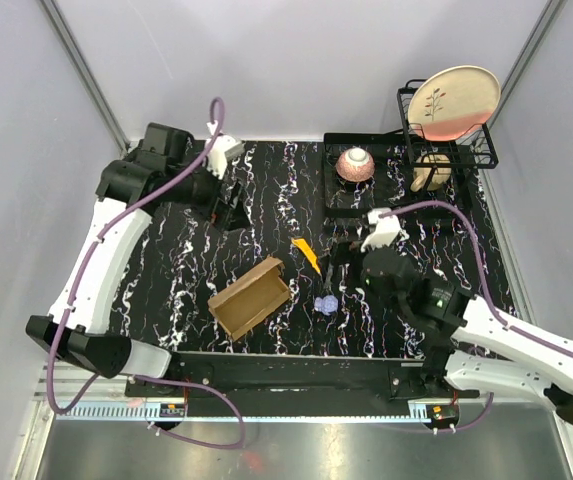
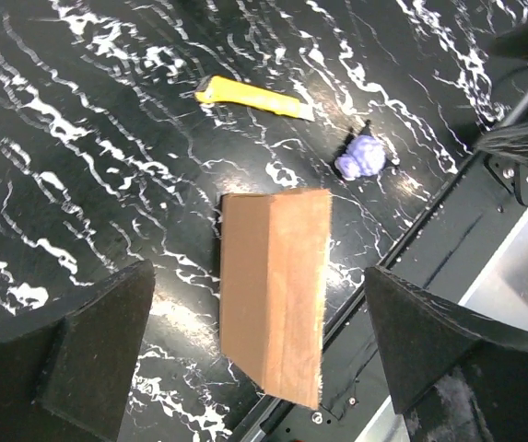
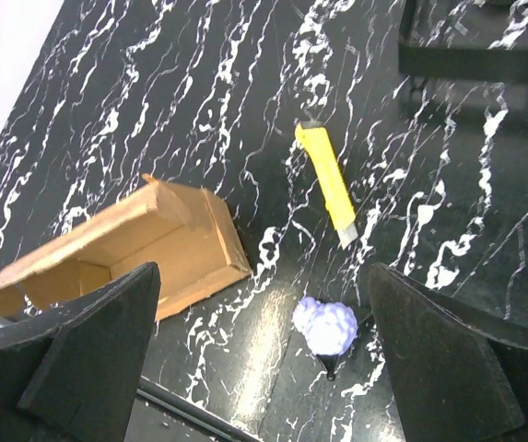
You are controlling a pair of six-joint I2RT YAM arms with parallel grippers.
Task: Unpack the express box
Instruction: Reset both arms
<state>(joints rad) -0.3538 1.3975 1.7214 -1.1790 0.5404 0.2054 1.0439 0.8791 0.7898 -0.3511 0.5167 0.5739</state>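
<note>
The box lies on the black marbled table near the front edge. It is open at the top, and the right wrist view looks into a hollow that seems bare. A small purple thing sits just to the right of the box without touching it. It is probably what the box held, so the unpacking looks close to done. The yellow knife lies behind and to the right of the box, near but not touching, a handy spot for a tool meant for tape. The left gripper hangs well behind the box, jaws spread wide and holding nothing, with its camera aimed at the box as if watching. The right gripper hovers to the right of the box, by the knife and the purple thing. Its fingers are likewise parted and empty, and it is the better placed to pick up either.
</note>
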